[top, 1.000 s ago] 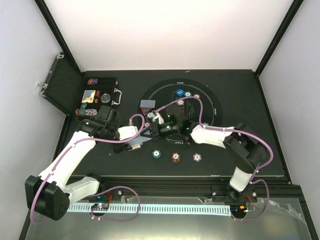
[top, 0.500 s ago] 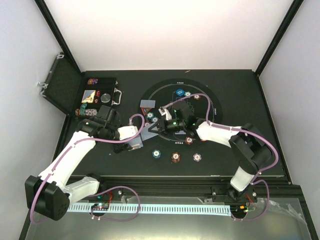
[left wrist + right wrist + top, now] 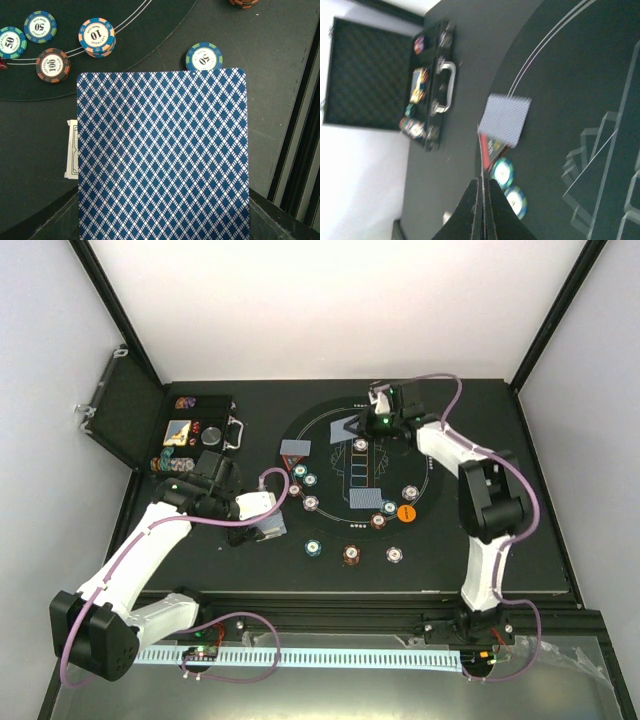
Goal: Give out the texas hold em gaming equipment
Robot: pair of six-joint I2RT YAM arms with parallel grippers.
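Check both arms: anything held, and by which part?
Left fingers: deck of blue-backed cards, gripped at its near end; contact hidden under it. Right fingers: shut on another card, edge-on in the wrist view, pinched by its near edge.

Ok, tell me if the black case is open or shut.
Open. The case has its foam-lined lid swung back, and chips show inside.

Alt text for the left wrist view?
A deck of blue-backed cards fills most of the frame. Beyond its top edge lie a green 50 chip on the table and a 10 chip and 100 chip on the black mat.
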